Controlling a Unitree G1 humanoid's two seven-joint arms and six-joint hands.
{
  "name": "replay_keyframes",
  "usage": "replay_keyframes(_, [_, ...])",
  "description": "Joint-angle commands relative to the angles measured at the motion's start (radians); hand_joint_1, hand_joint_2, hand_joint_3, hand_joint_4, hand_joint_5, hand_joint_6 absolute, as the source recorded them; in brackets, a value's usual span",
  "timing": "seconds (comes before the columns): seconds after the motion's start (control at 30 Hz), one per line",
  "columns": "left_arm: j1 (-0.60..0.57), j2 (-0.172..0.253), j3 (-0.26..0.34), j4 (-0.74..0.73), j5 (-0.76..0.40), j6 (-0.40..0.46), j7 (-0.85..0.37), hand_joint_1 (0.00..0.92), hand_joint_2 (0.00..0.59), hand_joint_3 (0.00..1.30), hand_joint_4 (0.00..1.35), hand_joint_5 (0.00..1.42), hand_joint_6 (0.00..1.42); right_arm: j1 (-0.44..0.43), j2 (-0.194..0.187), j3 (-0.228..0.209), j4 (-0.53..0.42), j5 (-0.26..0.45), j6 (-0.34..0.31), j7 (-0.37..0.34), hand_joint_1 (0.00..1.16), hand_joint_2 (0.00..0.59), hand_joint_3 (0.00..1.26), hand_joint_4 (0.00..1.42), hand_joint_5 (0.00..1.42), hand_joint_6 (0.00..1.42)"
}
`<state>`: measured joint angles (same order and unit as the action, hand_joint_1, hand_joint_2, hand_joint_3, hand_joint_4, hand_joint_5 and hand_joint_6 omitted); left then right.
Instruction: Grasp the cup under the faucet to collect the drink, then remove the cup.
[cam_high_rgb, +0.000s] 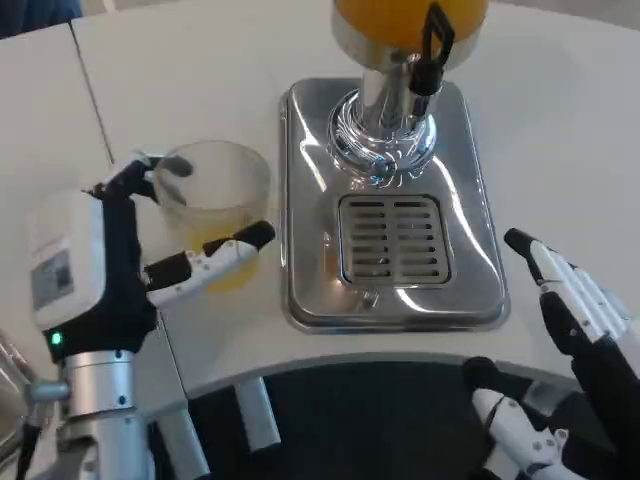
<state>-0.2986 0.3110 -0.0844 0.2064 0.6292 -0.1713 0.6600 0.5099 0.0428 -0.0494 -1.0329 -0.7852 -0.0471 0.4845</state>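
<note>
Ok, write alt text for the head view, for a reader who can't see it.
The robot's left hand holds a clear plastic cup with some yellow drink in it above the white table, left of a drink dispenser on its steel drip tray. The right hand waits open to the tray's right.

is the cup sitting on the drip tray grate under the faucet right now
No, the cup is off to the left of the drip tray, above the white table, gripped by the left hand.

Clear plastic cup (215, 200), glossy chrome metal drip tray (470, 270), matt white table (560, 130).
</note>
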Motion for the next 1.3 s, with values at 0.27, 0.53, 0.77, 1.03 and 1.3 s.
replay_keyframes(0.27, [0.124,0.024,0.068,-0.182,-0.045,-0.074,-0.051,0.730,0.000,1.09,1.18,1.42,1.42,-0.076,-0.192,-0.079,-0.013,-0.045,0.000,0.034,0.31,0.448,0.00,0.00,0.00,0.00])
replay_keyframes(0.53, [0.212,0.015,0.106,-0.306,-0.076,-0.117,-0.105,0.727,0.000,1.09,1.18,1.42,1.42,-0.015,-0.263,-0.140,-0.012,-0.078,-0.090,-0.049,0.22,0.484,0.00,0.00,0.00,0.00])
replay_keyframes(0.77, [0.328,-0.051,0.083,-0.471,-0.080,-0.145,-0.159,0.727,0.000,1.09,1.18,1.42,1.42,0.108,-0.241,-0.174,-0.005,-0.099,-0.187,-0.144,0.15,0.520,0.00,0.00,0.00,0.00])
replay_keyframes(1.03, [0.452,-0.087,0.067,-0.598,-0.084,-0.199,-0.232,0.721,0.000,1.09,1.18,1.42,1.42,0.151,-0.213,-0.210,-0.014,-0.086,-0.214,-0.154,0.13,0.518,0.00,0.00,0.00,0.00])
replay_keyframes(1.3, [0.552,-0.071,0.078,-0.634,-0.086,-0.300,-0.280,0.720,0.000,1.09,1.18,1.42,1.42,0.100,-0.226,-0.212,-0.014,-0.070,-0.215,-0.141,0.08,0.529,0.00,0.00,0.00,0.00])
